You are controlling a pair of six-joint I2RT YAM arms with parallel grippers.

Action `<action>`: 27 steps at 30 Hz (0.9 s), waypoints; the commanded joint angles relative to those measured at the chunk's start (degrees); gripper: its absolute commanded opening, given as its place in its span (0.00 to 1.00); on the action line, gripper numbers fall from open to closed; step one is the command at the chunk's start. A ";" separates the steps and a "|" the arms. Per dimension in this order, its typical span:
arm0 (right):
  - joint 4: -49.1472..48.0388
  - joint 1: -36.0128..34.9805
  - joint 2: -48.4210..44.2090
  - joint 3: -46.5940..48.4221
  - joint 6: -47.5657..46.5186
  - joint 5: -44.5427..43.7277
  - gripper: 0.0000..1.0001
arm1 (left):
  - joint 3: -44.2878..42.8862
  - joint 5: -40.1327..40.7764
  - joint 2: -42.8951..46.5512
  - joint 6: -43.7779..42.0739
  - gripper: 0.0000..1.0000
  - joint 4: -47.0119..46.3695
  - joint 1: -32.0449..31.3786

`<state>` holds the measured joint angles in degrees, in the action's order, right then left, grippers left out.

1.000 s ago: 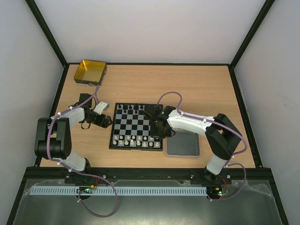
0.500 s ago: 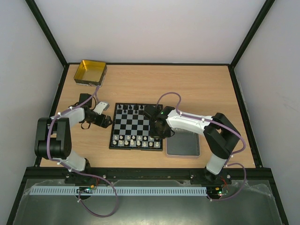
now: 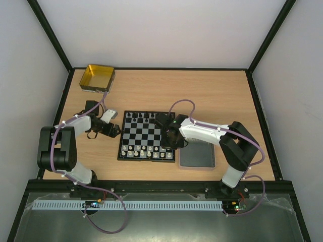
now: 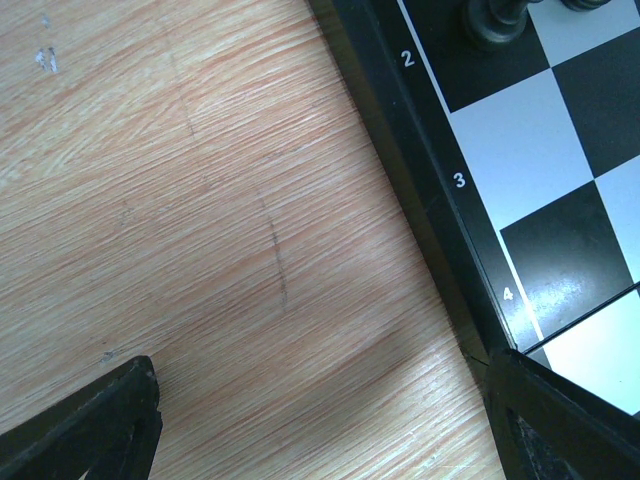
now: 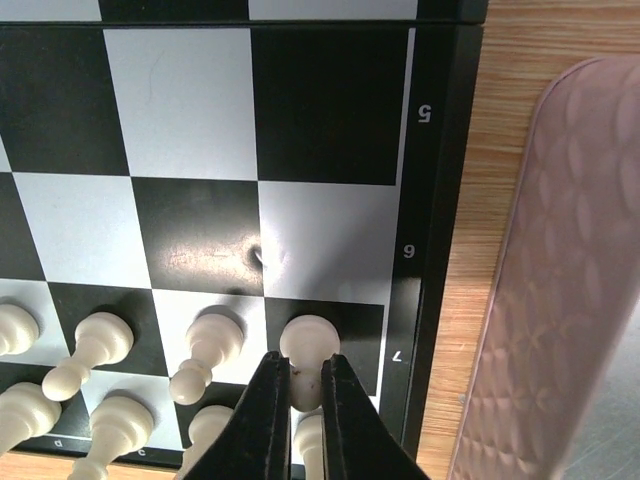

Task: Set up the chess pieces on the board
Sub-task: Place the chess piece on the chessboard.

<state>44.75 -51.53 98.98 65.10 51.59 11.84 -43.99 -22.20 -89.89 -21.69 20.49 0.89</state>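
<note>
The board [image 3: 146,132] lies mid-table, with black pieces [image 3: 141,117] along its far edge and white pieces [image 3: 144,151] along its near edge. My right gripper [image 3: 169,142] is over the board's near right corner. In the right wrist view it [image 5: 305,385] is shut on a white pawn [image 5: 310,342], whose base is over the black square by the mark 7. I cannot tell if the pawn touches the board [image 5: 330,110]. More white pawns [image 5: 205,345] stand beside it. My left gripper [image 3: 115,132] is open and empty [image 4: 320,430], low over the wood beside the board's left border [image 4: 440,210].
A grey tray [image 3: 198,155] lies right of the board, its rim close in the right wrist view [image 5: 560,280]. A yellow tin [image 3: 97,77] stands at the far left corner. A black piece [image 4: 495,20] stands near the board's left edge.
My right gripper has shifted slightly left over the board's near right corner with the pawn. The left arm has not moved.
</note>
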 commanded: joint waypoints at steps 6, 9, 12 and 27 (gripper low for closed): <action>0.14 -0.41 -1.28 -1.80 0.15 -0.33 0.03 | 0.35 -0.77 -1.08 -0.41 0.88 3.00 -0.01; 0.29 -0.39 -1.31 -1.93 0.09 -0.19 0.05 | 0.36 -0.86 -1.07 -0.45 0.88 3.05 -0.03; 0.52 -0.40 -1.35 -1.78 0.00 -0.14 0.13 | 0.39 -0.87 -1.08 -0.46 0.88 3.11 -0.01; 4.27 -0.25 -2.23 4.36 -0.39 -4.68 0.27 | 0.26 -0.81 -1.18 -0.37 0.88 3.04 0.02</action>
<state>45.41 -51.53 98.37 65.14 51.57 11.16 -43.99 -22.28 -89.89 -21.69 20.51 0.93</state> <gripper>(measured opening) 0.224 0.881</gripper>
